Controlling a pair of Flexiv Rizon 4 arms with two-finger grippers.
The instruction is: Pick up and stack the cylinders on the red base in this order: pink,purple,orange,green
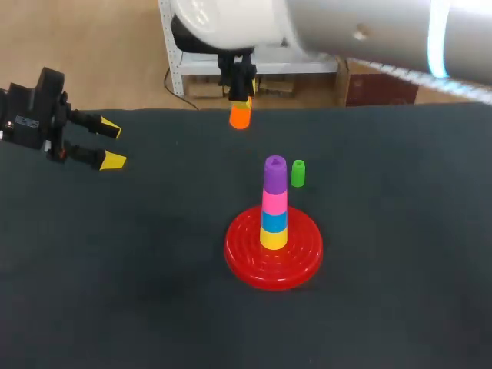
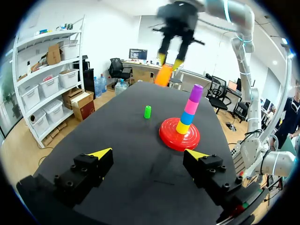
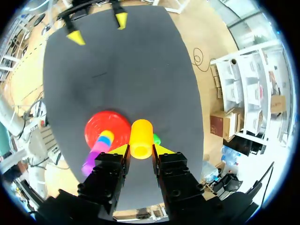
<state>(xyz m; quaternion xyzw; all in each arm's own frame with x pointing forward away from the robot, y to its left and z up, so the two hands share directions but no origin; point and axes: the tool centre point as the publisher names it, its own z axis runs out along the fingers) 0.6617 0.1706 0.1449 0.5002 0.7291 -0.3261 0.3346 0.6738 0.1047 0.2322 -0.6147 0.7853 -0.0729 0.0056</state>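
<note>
Up at twelve o'clock, the right gripper squeezed the small orange plastic cylinder, while the left gripper had its fingers apart.

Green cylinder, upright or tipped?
Upright: the green cylinder stands on end on the table, beside the red base, apart from it.

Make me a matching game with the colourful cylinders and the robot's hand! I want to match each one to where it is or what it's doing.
Things:
1. orange cylinder
2. green cylinder
3. purple cylinder
4. left gripper

Places or states:
A. highest piece on the red base
B. open, holding nothing
C. held in the right gripper
D. standing on the table beside the base

Pairs: 1-C, 2-D, 3-A, 4-B
</note>
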